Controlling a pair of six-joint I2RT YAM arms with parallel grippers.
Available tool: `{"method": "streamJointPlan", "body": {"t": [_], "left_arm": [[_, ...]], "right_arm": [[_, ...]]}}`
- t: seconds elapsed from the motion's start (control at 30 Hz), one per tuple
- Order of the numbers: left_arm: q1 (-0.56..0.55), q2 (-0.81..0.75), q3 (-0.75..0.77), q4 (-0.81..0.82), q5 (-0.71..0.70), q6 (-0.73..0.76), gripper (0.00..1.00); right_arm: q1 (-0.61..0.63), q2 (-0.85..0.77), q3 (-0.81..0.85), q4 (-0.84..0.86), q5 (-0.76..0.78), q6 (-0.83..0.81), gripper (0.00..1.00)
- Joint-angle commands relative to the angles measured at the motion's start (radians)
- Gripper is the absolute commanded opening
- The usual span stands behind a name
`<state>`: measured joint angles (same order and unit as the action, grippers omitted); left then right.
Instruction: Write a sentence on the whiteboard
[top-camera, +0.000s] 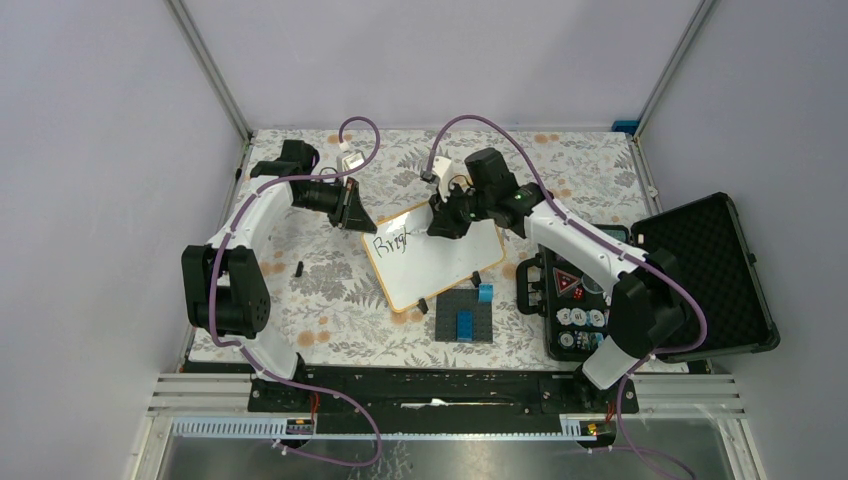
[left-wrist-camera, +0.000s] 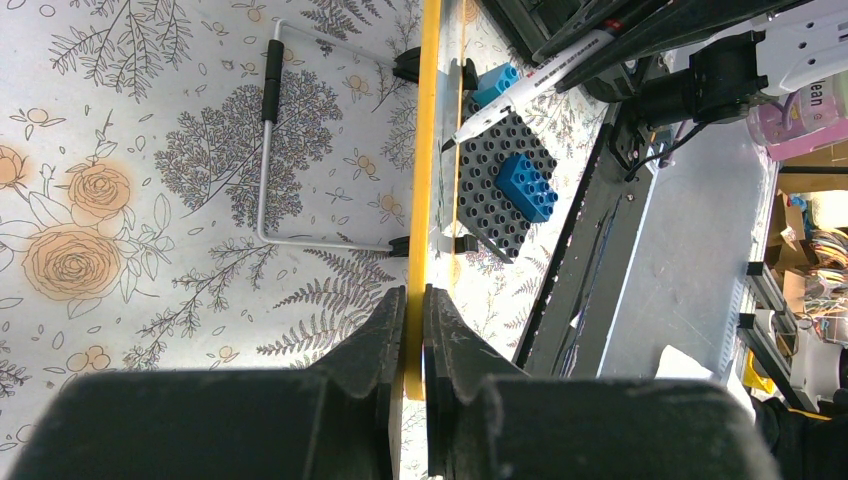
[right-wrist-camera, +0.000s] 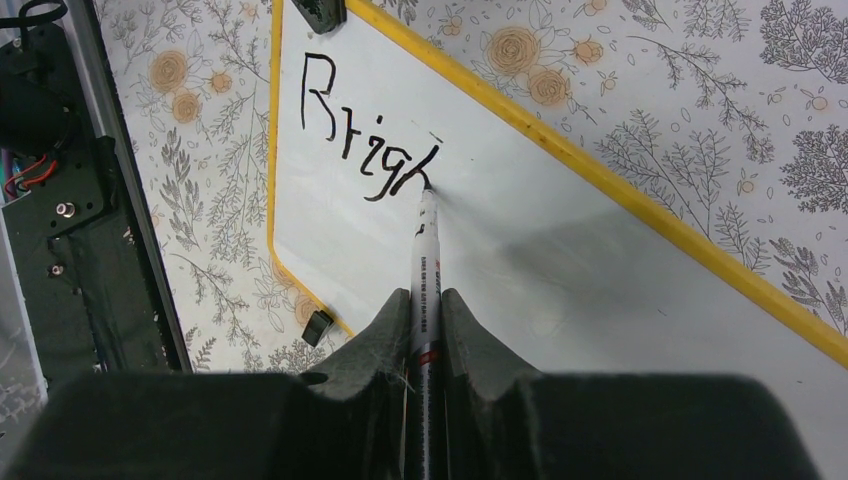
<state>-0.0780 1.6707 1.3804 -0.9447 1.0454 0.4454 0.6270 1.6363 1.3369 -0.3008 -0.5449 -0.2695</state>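
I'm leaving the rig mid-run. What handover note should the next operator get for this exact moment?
Left claw: shut on the yellow edge of the whiteboard, seemingly to steady it.
Right claw: shut on the marker, with its tip on the board at the last stroke.
Done: the sentence reads "Brigh".
Left: finish that word, then write the rest.
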Motion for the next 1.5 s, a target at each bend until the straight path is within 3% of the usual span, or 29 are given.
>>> {"method": "streamJointPlan", "body": {"t": [0.0, 0.83, 1.47], "left_arm": [[-0.023, -0.023, -0.012, 0.000, -0.030, 0.020, 0.00], [-0.024, -0.018, -0.014, 0.000, -0.036, 0.024, 0.00], [-0.031, -0.022, -0.016, 0.001, -0.040, 0.026, 0.00]], "right_arm": [[-0.013, -0.030, -0.017, 0.030, 0.020, -0.017, 0.00], [-0.003, -0.111, -0.039, 0.003, -0.070, -0.020, 0.00], [-0.039, -0.071, -0.010, 0.024, -0.098, -0.011, 0.00]]}}
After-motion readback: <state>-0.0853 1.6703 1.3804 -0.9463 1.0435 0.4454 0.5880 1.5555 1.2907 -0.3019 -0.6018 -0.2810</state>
